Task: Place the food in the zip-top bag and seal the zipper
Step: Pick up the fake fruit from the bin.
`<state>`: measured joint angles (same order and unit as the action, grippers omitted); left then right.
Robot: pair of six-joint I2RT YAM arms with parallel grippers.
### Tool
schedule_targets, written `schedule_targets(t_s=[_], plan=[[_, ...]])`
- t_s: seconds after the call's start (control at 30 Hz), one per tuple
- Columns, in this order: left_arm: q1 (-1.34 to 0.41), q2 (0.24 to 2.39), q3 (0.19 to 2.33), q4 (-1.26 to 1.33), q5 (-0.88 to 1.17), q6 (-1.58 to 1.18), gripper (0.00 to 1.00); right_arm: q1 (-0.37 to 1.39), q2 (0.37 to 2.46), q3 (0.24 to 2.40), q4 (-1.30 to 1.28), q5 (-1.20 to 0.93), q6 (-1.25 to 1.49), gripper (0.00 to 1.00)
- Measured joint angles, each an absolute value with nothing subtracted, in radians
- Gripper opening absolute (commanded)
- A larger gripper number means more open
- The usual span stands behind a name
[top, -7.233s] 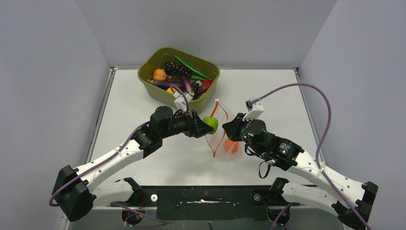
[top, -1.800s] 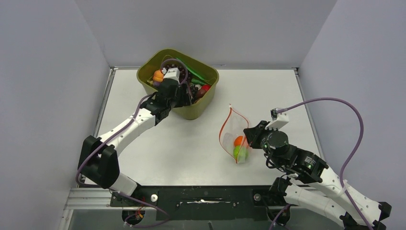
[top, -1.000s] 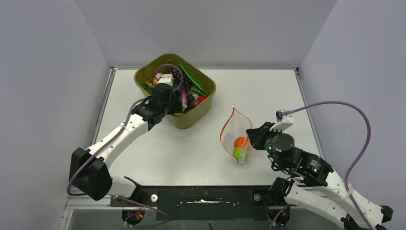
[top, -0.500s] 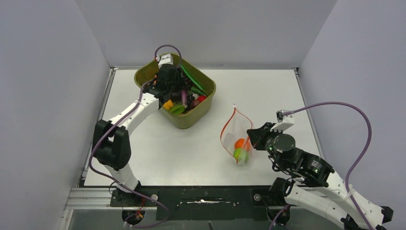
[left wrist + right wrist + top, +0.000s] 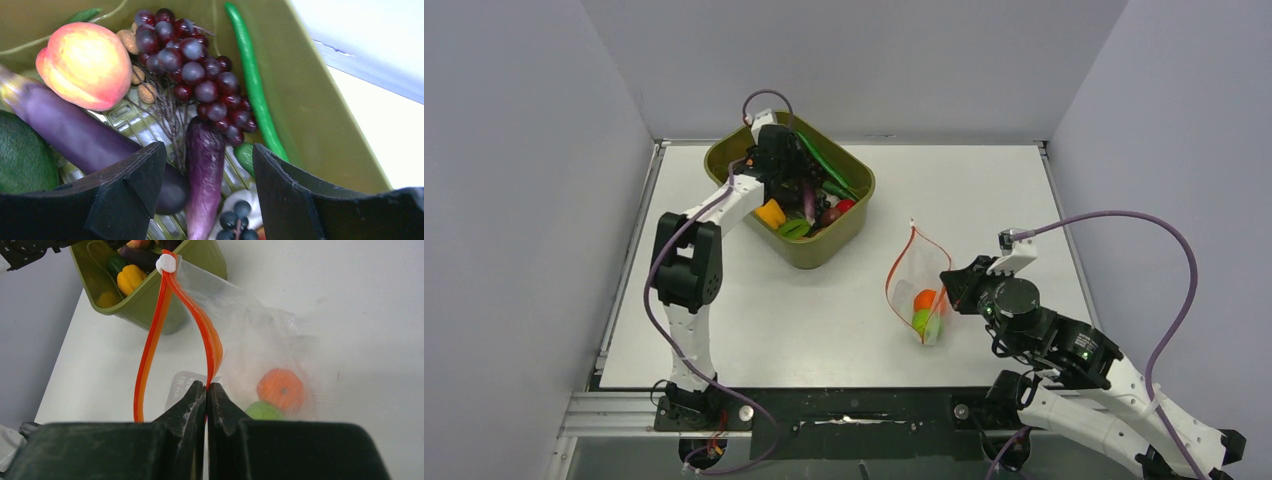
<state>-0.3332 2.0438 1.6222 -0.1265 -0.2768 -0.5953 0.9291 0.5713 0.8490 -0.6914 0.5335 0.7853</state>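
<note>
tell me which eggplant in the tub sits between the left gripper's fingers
The smaller reddish-purple eggplant below the grapes sits inside the open left gripper; the bigger, darker eggplant slants off under one finger.

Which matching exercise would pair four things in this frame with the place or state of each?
Things:
1. peach
2. ribbed orange fruit
3. left gripper
4. right gripper

Places or states:
A. inside the clear bag
B. shut on the bag's mouth edge
C. open, down in the tub
D. lying beside the grapes

Pairs: 1-D; 2-A; 3-C; 4-B
</note>
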Motion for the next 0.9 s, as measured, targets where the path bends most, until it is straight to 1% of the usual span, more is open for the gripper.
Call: schedule_targets(t_s=[0.2,0.47,0.53,0.63,0.9], plan=[[-0.319,2.130,1.673,-0.084,-0.241,-0.595,0.58,0.929,0.570,0.849,-0.699,0.544,0.772,0.00],[-0.286,2.221,1.720,-0.009,-0.171,-0.596,0.57,0.929,0.584,0.871,-0.710,0.550,0.764,0.00],[-0.279,2.233,1.720,0.015,-0.147,-0.596,0.55,0.929,0.592,0.878,-0.713,0.550,0.762,0.00],[-0.273,2.243,1.720,0.047,-0.118,-0.595,0.48,0.929,0.601,0.883,-0.713,0.550,0.762,0.00],[-0.271,2.249,1.701,0.137,-0.046,-0.595,0.19,0.929,0.608,0.883,-0.713,0.550,0.764,0.00]])
